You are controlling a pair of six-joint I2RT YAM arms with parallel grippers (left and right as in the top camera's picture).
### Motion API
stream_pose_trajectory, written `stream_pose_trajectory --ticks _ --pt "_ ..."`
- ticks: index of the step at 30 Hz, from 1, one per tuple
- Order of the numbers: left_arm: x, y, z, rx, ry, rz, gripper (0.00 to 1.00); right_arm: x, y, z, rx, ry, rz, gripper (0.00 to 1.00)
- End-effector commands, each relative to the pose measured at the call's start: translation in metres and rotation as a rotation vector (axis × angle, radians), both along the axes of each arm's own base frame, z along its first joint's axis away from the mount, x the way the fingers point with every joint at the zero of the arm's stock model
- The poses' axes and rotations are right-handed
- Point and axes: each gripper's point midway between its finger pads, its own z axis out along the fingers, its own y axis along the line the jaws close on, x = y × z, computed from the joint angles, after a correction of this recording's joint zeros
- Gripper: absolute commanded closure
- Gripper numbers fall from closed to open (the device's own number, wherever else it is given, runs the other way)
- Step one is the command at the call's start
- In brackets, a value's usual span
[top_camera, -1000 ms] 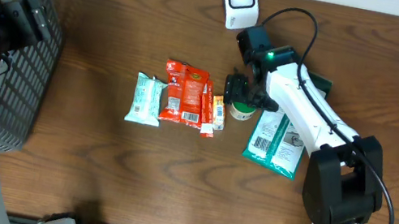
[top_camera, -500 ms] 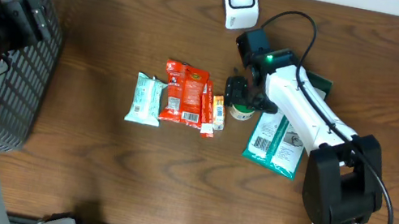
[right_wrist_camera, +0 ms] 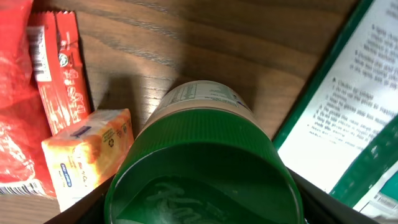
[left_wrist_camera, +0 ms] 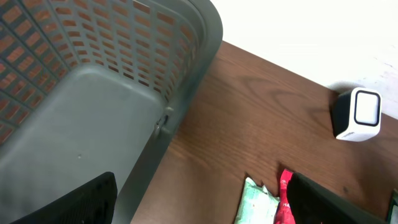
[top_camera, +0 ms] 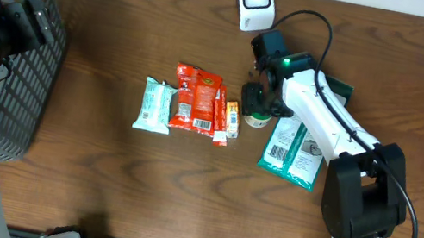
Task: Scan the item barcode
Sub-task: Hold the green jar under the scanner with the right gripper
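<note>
Plainly the green-lidded jar (right_wrist_camera: 202, 165) stands upright on the table (top_camera: 139, 185), just beside the snack packs (top_camera: 196, 99) and directly under the right gripper (top_camera: 256, 100), its axis pointing up into the wrist. The jaws straddle the lid; whether they pinch it I cannot tell. The left gripper (left_wrist_camera: 205, 205) hangs wide open and empty, well away by the basket (left_wrist_camera: 208, 37).

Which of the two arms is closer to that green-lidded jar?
Right. The right gripper hangs directly over the jar; the left gripper is far away by the basket.
</note>
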Motion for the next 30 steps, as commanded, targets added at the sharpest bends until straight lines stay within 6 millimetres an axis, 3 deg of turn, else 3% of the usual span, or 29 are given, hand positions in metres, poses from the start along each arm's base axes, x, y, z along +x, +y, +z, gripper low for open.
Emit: stream_pose_trajectory --ticks 1,8,15,21,30 --pt "0.001 0.000 0.003 0.009 -0.004 -0.011 0.13 0.005 -0.011 -0.004 -0.031 -0.007 0.103 0.32" --pt "0.001 0.000 0.003 0.009 -0.004 -0.011 0.13 0.008 -0.010 -0.001 -0.025 -0.013 0.113 0.19" --pt "0.001 0.000 0.003 0.009 -0.004 -0.011 0.13 0.011 -0.007 0.018 -0.010 -0.016 0.082 0.13" --pt "0.001 0.000 0.003 0.009 -0.004 -0.011 0.13 0.010 -0.011 0.016 0.000 0.000 -0.027 0.10" --pt "0.001 0.000 0.003 0.009 -0.004 -0.011 0.13 0.009 -0.012 0.006 0.001 -0.002 -0.028 0.10"
